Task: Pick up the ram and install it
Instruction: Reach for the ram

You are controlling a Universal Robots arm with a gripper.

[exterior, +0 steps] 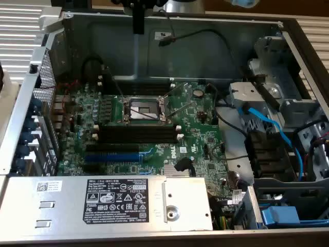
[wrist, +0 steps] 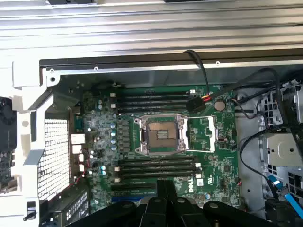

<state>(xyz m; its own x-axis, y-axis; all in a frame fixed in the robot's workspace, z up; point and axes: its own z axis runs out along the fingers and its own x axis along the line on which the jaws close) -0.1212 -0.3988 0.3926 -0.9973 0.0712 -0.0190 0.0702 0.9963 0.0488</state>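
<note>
An open computer case (exterior: 216,51) holds a green motherboard (exterior: 198,126) with black memory slots (exterior: 139,133) beside the processor socket (exterior: 143,109). The end effector (wrist: 165,188) hangs above the board, fingers pressed together. I cannot tell where the ram is.

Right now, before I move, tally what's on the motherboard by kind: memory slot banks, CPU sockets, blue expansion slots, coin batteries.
Banks of black memory slots: 2, one on each side of the socket
CPU socket: 1, empty
Blue expansion slot: 1
Coin battery: 1
Total: 5
</note>
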